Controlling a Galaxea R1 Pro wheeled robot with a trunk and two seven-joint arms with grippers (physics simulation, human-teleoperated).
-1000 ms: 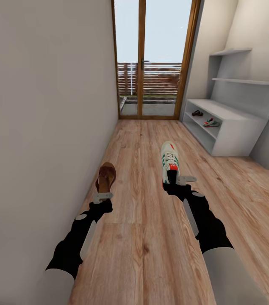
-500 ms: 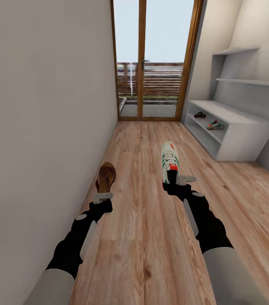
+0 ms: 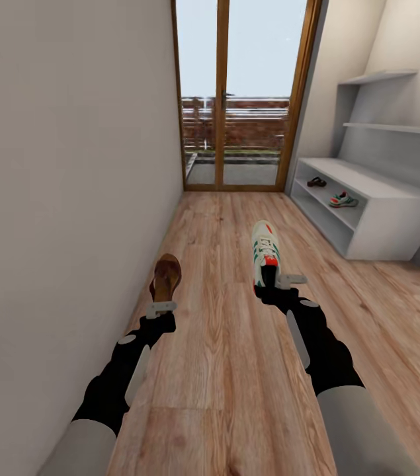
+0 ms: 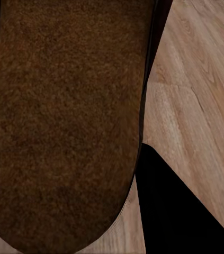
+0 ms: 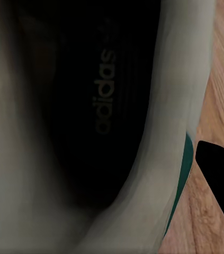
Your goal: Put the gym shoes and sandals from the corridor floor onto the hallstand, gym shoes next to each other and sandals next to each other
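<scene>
Lettering "adidas" (image 5: 105,91) runs along the held gym shoe's (image 5: 143,174) dark insole.

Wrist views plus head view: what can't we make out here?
- Left pincer fingertips: hidden behind the sandal in the head view; the sole blocks the left wrist view.
- Right pincer grip point: hidden by the gym shoe; its dark interior is blurred.
- Shoes on the hallstand shelf: too small.
</scene>
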